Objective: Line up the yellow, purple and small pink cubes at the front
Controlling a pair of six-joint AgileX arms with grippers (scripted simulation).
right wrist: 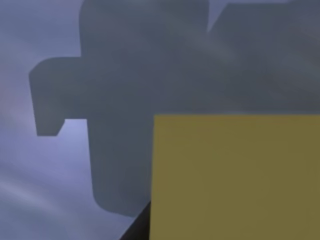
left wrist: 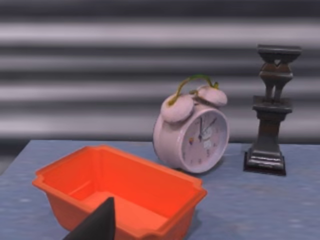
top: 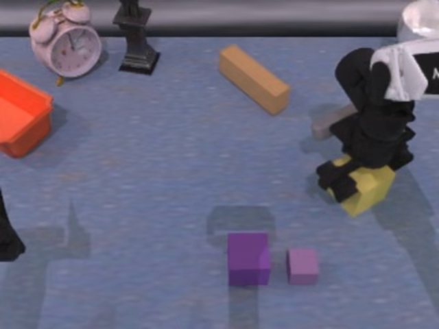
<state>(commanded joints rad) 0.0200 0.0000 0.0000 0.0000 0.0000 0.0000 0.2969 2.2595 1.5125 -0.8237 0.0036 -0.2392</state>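
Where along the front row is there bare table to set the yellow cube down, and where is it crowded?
Bare table lies left of the purple cube, up to the parked left arm at the top view's left edge, and right of the small pink cube. The gap between those two is narrow. The right end effector on the yellow cube crowds mid-right.

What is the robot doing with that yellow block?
The right arm's pincer is at the yellow cube on the table's right side, apparently gripping it. The purple cube and the small pink cube already sit side by side near the front, a small gap between them, so the yellow one is the last to join the line. The left arm waits at the left edge, doing nothing.
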